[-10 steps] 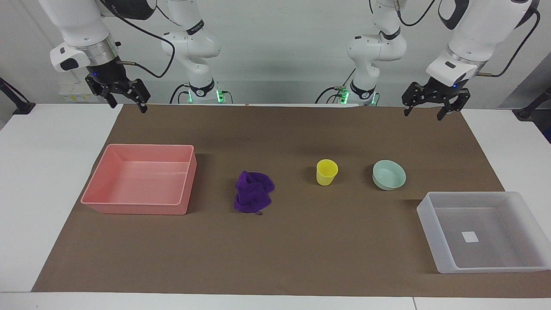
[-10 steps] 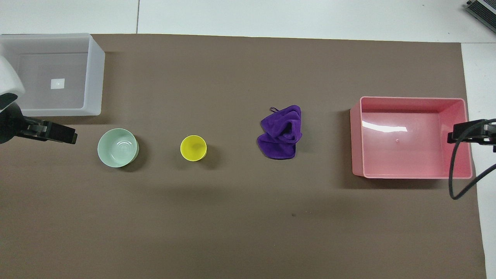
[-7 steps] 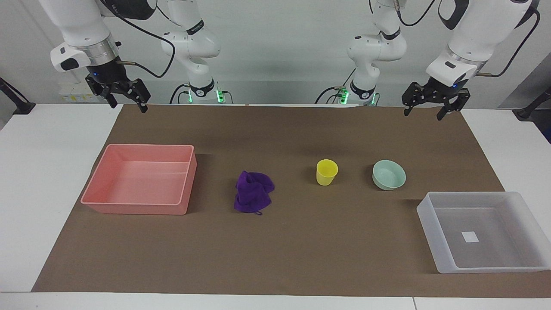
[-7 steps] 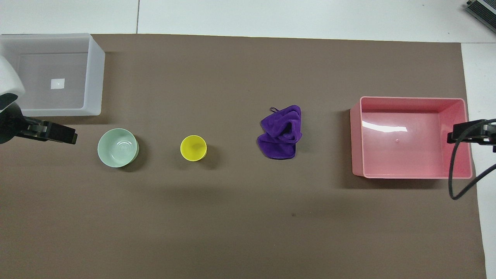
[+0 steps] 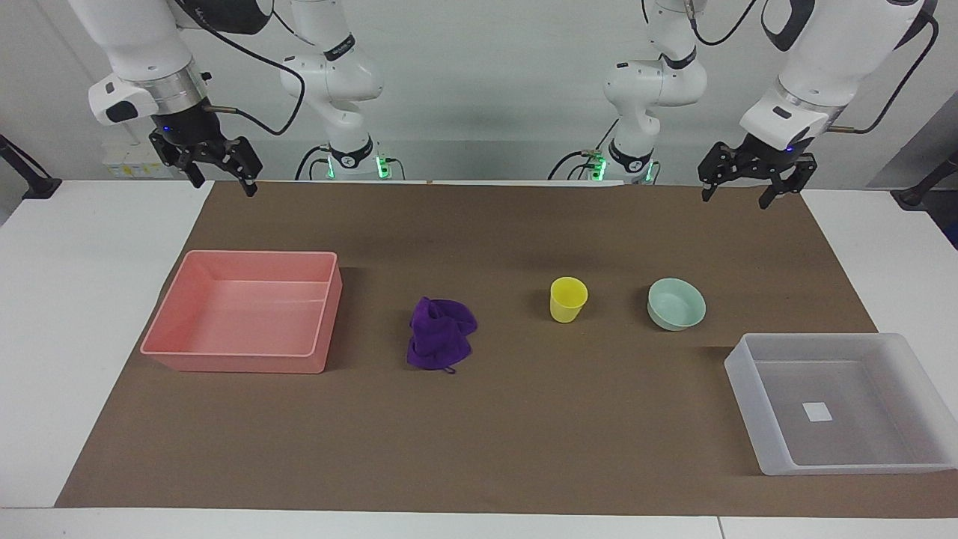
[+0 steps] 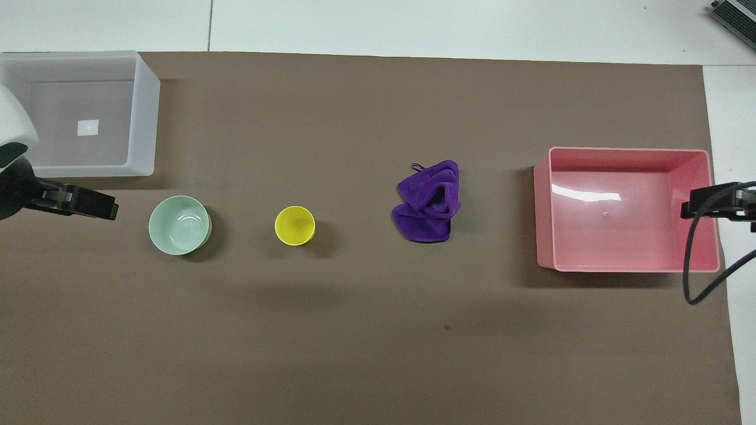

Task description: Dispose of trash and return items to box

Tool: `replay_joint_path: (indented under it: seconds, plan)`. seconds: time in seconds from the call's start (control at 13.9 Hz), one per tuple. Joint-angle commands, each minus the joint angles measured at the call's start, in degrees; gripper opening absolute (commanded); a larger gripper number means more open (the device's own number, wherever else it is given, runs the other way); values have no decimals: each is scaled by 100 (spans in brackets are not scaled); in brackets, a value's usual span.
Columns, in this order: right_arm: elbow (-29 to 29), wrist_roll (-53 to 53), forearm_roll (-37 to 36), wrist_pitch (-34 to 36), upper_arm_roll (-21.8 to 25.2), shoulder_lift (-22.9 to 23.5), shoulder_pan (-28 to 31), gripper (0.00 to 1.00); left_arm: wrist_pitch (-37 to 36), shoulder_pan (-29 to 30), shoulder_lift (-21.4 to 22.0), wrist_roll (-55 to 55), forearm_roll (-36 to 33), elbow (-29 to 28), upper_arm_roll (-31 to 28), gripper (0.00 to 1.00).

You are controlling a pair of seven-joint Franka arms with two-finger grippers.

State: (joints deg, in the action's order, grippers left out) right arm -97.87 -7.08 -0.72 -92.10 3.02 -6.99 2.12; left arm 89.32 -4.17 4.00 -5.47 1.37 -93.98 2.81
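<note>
Brown matting covers the white table and fills most of the facing view, and across the last moment nothing on it has shifted. Lowest in the frame, in the bottom corner at the left arm's end, the translucent box sits with nothing in it but its white label. Slightly higher, near the frame's centre, lies the crumpled purple cloth, with the pink tray beside it toward the right arm's end. Higher again stand the yellow cup and the mint-green bowl, upright and apart. At the top edge of the mat the left gripper and the right gripper hang in the two upper corners, jaws spread and holding nothing, just as they were. With no item lifted, the task looks unstarted: cloth, cup and bowl all await a first reach.
</note>
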Motion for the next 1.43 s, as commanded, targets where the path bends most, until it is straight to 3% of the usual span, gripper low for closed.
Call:
replay_joint_path:
  seconds: [0.0, 0.57, 1.36]
  plan:
    - [-180, 181, -86, -89, -56, -154, 60, 100, 6, 12, 137, 29, -22, -121, 0, 100]
    - [-171, 190, -86, -124, -56, -154, 69, 100, 252, 136, 180, -15, -31, -270, -9, 100]
    - [-171, 198, -86, -98, -56, -154, 78, 100, 1508, 443, 418, -68, -22, -1482, -9, 100]
